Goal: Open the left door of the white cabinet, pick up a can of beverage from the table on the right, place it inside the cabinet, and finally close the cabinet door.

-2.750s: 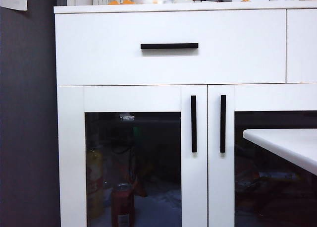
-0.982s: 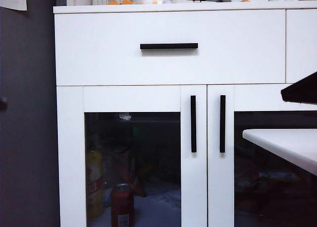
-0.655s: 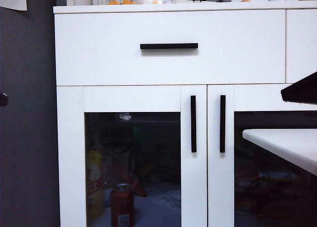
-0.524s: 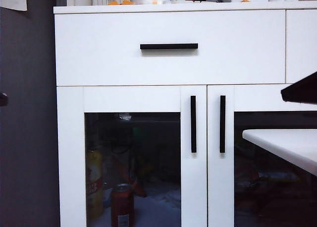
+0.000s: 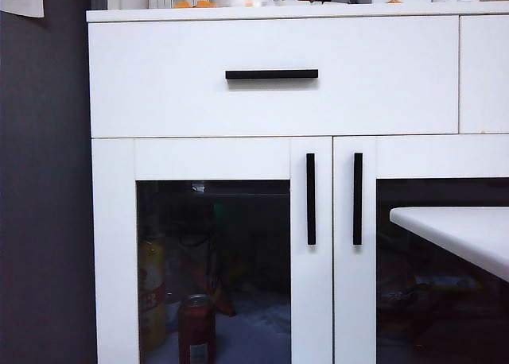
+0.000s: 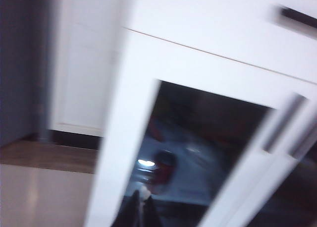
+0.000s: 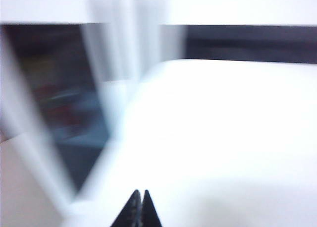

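The white cabinet (image 5: 159, 102) fills the exterior view, and its left door (image 5: 215, 159) is shut, its black bar handle (image 5: 311, 199) upright at the right edge. Behind that door's dark glass stands a red can of beverage (image 5: 196, 330). The white table (image 5: 461, 230) juts in from the right with nothing on the part I see. Neither arm shows in the exterior view. In the blurred left wrist view my left gripper (image 6: 143, 195) is shut and empty, facing the left door's glass, where the can (image 6: 166, 166) is a red smear. My right gripper (image 7: 141, 191) is shut and empty above the table (image 7: 223, 138).
A yellow bottle (image 5: 151, 292) stands to the left of the can inside the cabinet. A drawer front with a horizontal black handle (image 5: 271, 75) sits above the doors. The right door's handle (image 5: 358, 199) is close beside the left one. A dark wall (image 5: 44, 189) borders the cabinet's left.
The dark piece of the right arm at the exterior view's right edge and the small dark bit at the left edge have both left the view. The door, can and table have not moved.
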